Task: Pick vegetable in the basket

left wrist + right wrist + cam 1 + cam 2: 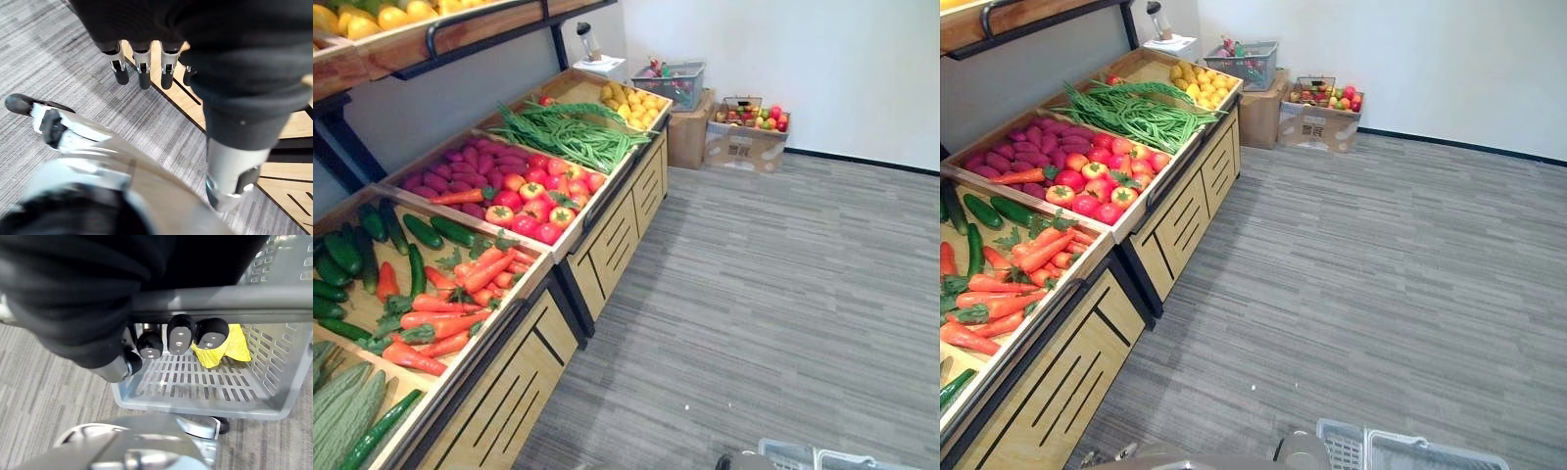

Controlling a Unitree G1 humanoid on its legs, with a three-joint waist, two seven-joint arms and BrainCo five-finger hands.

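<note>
Right robot hand point(178, 340) is curling round the grey bar handle point(234, 298), pale slotted plastic basket point(279, 382) hanging beneath; left robot hand point(143, 66) is dangling loose-fingered, orange carrots point(475, 274) well apart, so closing in steadily looks wise.

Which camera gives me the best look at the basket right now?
The right wrist view: it looks straight into the grey slotted basket, with the right hand curled round its handle and a yellow item inside. Both eye views catch a strip of its rim at their bottom edge.
</note>
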